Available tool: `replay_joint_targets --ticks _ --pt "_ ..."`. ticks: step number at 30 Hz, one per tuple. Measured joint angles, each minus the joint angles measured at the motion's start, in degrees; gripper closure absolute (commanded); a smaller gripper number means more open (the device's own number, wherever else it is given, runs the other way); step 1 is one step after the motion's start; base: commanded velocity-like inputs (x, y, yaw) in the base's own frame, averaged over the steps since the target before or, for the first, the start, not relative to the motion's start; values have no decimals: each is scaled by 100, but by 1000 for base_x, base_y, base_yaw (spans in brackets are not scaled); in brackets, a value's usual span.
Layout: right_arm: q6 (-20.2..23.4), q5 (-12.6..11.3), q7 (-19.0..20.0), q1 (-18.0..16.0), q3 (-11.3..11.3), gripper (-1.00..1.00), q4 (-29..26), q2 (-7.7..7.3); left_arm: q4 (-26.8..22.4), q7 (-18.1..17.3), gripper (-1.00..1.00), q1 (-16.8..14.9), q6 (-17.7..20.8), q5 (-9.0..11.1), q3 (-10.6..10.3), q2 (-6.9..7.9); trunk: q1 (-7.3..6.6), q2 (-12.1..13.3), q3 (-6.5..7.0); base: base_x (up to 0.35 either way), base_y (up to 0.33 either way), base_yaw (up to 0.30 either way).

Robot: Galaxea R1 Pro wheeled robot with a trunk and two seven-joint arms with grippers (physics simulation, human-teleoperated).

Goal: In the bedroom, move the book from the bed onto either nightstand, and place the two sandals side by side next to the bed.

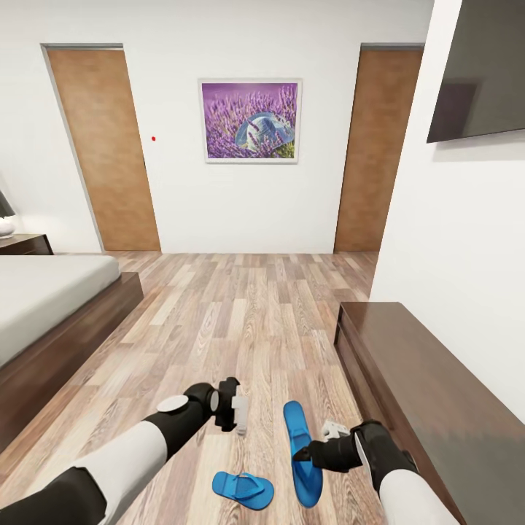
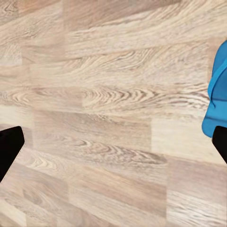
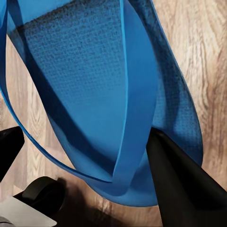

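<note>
While the base stands on the plank floor between the bed and the long sideboard, the head view gives the layout. Taking the sideboard as landmark: the long sandal is held up off the floor by the right gripper, just beside its near end, long axis running parallel to the sideboard's front edge. The second sandal lies on the far side of the first from the sideboard, turned roughly crosswise to it, apart from it. The right gripper sits at the long sandal's edge nearest the sideboard, about mid-length. The left gripper hovers beyond the second sandal, further from the sideboard, carrying nothing. The bed stands well apart across the floor, a nightstand beyond it. I see no book on the visible mattress corner.

Left wrist view: bare planks between two widely spread dark fingertips; a blue sandal edge at one margin. Left jaws spread, empty.

Right wrist view: blue sole and strap close up, one dark finger under the strap side, the other fingertip off at the sole's far edge. Jaws straddle the sandal and hold it up.

Judgement: the right arm is nearer the long sandal and aligned across its short axis. The wrist view alone shows the strap contact; the head view alone shows both sandals' bearings relative to the bed.
</note>
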Motion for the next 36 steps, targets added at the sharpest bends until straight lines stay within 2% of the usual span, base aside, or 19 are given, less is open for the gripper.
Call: replay_joint_targets --ticks 6,25,29,32,36 --pt "-1 -1 5 0 -5 100 57 -4 52 62 -100 16 -2 37 -12 -13 0 0 0 0 0 0" --pt "-2 0 -70 0 -16 100 73 -12 701 95 -100 104 -68 44 -14 -58 0 0 0 0 0 0" --pt "-7 -16 -532 0 -243 100 71 -1 758 103 -100 106 -117 34 3 -72 0 0 0 0 0 0" --pt "-11 -18 -1032 0 -489 100 69 2 775 89 -100 107 -254 43 2 -74 0 0 0 0 0 0" --pt "-3 -54 -1255 0 -568 100 69 5 780 37 -100 107 -348 48 -21 -79 0 0 0 0 0 0"
